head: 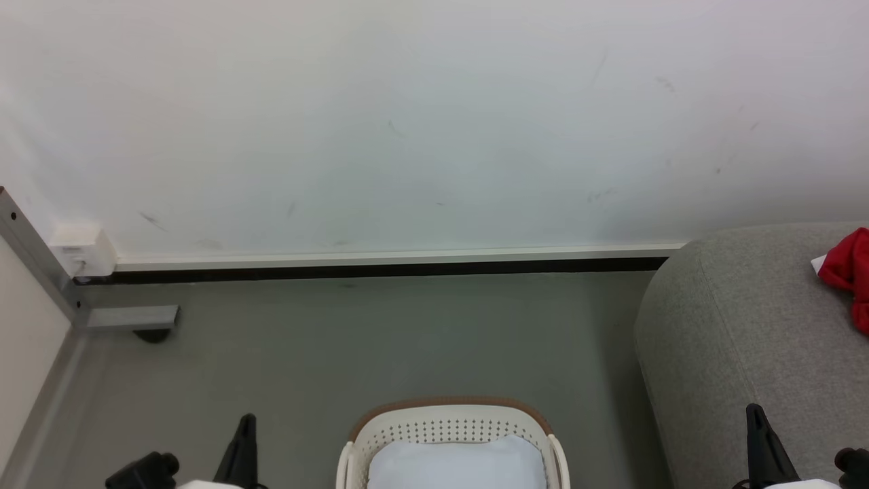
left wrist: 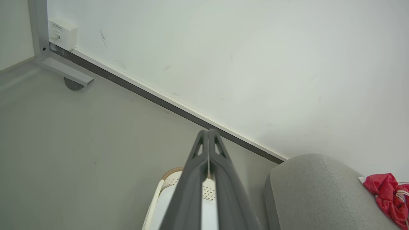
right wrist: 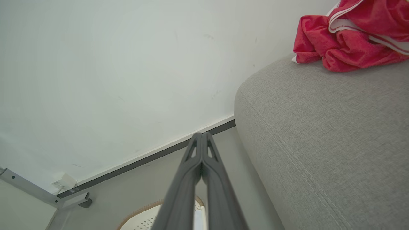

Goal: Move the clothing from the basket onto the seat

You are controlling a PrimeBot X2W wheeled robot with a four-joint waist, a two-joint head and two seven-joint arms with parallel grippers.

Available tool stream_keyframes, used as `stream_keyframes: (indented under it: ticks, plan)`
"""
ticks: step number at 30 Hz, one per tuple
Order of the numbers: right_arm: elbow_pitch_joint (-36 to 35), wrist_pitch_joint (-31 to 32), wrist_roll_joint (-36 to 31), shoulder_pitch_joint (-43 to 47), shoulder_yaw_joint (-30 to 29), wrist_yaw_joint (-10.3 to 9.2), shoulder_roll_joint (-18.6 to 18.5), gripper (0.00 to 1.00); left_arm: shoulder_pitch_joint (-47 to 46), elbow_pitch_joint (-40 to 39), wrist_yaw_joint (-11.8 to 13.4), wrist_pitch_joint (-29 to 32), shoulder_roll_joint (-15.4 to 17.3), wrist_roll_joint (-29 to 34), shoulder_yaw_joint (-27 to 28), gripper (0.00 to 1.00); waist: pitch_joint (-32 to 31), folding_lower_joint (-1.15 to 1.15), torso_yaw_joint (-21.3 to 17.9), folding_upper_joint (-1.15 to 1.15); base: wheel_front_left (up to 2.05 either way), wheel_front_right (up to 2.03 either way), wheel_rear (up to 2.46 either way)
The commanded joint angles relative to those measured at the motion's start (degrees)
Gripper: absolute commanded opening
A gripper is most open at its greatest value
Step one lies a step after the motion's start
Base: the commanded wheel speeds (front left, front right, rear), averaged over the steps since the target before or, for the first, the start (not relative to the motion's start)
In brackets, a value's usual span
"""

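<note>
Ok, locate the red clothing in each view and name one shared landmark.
Head view: clothing at the right edge, on the sofa.
Left wrist view: lower right corner, on the sofa.
Right wrist view: top right, on the sofa.
Shared landmark: the dark baseboard ending at the sofa.

Left gripper [head: 246, 422] and right gripper [head: 753, 411] at the lower corners, fingers [left wrist: 191, 182] pointing up, each pair pressed together tip to tip.

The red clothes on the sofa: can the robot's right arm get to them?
Probably yes. The clothing lies in the open on top of the seat, and nothing stands between it and the right gripper. The gripper is shut, so it would need to open first.
</note>
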Motion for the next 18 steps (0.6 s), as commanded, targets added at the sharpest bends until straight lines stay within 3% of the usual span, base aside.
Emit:
stream_keyframes:
  ticks: [1,18]
  plan:
    - [-1.19,0.40,2.12,-1.10,-0.39,-0.03,-0.14,0.00,-1.49,-1.25,-0.18,0.38,0.08,-2.32,0.49,0.00,0.02,0.00,0.01,0.00,0.00,0.00,0.00]
    - [-3.53,4.04,16.02,-1.38,-1.23,-0.04,-0.07,0.00,-1.86,-2.78,-1.16,3.99,-0.26,-15.79,2.62,0.00,0.41,0.00,0.06,0.00,0.00,0.00,0.00]
